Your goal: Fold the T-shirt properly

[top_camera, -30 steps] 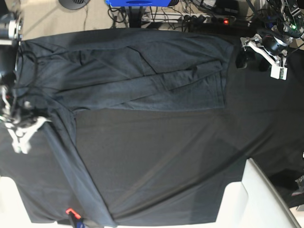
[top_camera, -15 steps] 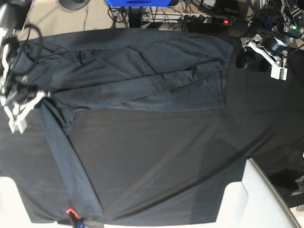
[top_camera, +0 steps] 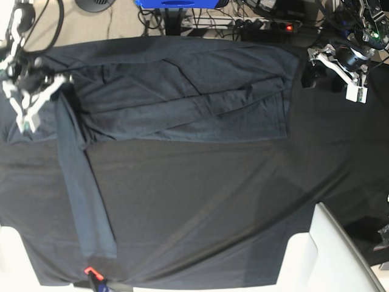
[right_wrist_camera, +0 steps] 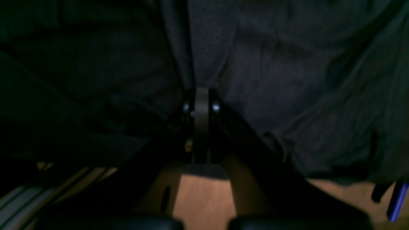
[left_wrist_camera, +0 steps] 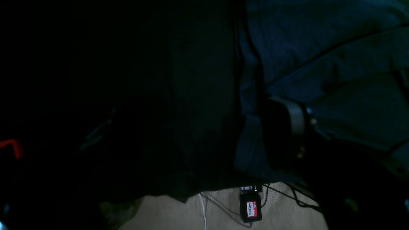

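Note:
The T-shirt (top_camera: 182, 91) lies partly folded across the far half of the black table cloth (top_camera: 213, 201). In the base view a long narrow strip of the shirt (top_camera: 82, 182) trails from the far left toward the near edge. My right gripper (top_camera: 58, 85) is shut on the strip's upper end. The right wrist view shows this gripper (right_wrist_camera: 201, 94) pinching a taut ridge of grey knit (right_wrist_camera: 207, 48). My left gripper (top_camera: 322, 78) hovers open just off the shirt's right edge, holding nothing. In the left wrist view one of its fingers (left_wrist_camera: 297, 119) stands beside the shirt's edge (left_wrist_camera: 319, 48).
A white padded object (top_camera: 331, 255) juts in at the near right, and a white corner (top_camera: 9, 255) shows at the near left. A small orange-red piece (top_camera: 90, 269) sits at the near edge. Cables and a power strip (top_camera: 267, 24) lie on the floor beyond the table.
My right gripper has moved toward the table's far edge, drawing the strip of shirt with it; the strip's lower end has slid up from the near edge. The left arm has stayed still.

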{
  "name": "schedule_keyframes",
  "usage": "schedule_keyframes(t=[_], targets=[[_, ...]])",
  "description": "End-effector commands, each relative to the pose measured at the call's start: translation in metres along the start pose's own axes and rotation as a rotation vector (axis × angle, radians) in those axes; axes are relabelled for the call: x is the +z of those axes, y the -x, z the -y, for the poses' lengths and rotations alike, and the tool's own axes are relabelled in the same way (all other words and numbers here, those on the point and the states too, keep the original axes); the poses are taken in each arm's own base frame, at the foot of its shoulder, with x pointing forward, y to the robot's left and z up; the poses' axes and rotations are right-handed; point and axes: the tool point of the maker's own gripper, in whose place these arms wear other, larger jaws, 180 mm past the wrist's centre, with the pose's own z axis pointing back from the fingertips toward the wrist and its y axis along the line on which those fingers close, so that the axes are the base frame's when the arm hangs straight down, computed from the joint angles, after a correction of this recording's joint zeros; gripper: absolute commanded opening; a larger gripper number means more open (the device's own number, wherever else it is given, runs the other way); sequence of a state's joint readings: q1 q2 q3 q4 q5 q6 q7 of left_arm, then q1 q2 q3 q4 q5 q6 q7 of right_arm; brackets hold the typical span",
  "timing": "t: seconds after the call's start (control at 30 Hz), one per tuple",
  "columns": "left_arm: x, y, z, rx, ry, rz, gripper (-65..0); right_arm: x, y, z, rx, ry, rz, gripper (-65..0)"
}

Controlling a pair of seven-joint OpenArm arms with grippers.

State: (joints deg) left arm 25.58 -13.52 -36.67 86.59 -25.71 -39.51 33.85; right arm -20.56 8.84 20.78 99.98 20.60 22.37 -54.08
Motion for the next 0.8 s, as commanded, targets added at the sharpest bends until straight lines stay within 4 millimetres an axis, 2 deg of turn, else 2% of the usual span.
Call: schedule_keyframes(t=[0.0,0.17,0.27,0.43,0.7,0.77], targets=[[0.004,-0.012,-0.003,-0.016,0.003,0.039,-11.0,0.005,-0.008,0.003,0.014,0.007,0.032,-65.0],[0.004,-0.012,-0.003,-0.015,0.003,0.038,-11.0,0.006,0.008,0.003,0.012,0.006,0.0,-65.0],[0.004,-0.012,-0.003,-0.015,0.003,0.038,-11.0,0.006,0.006,0.005,0.017,0.011,0.01,-65.0],[0.005,-0.01,-0.003,-0.015,0.003,0.033,-11.0,0.015,0.01,0.029,-0.021,0.066,0.02,-65.0],[0.004,-0.01,-0.002,-0.015,0.004,0.033,-11.0,0.014,0.019,0.028,-0.027,0.063,-0.017,-64.7],[0.004,-0.01,-0.002,-0.015,0.004,0.033,-11.0,0.014,0.023,0.028,-0.031,0.063,-0.048,-61.7]])
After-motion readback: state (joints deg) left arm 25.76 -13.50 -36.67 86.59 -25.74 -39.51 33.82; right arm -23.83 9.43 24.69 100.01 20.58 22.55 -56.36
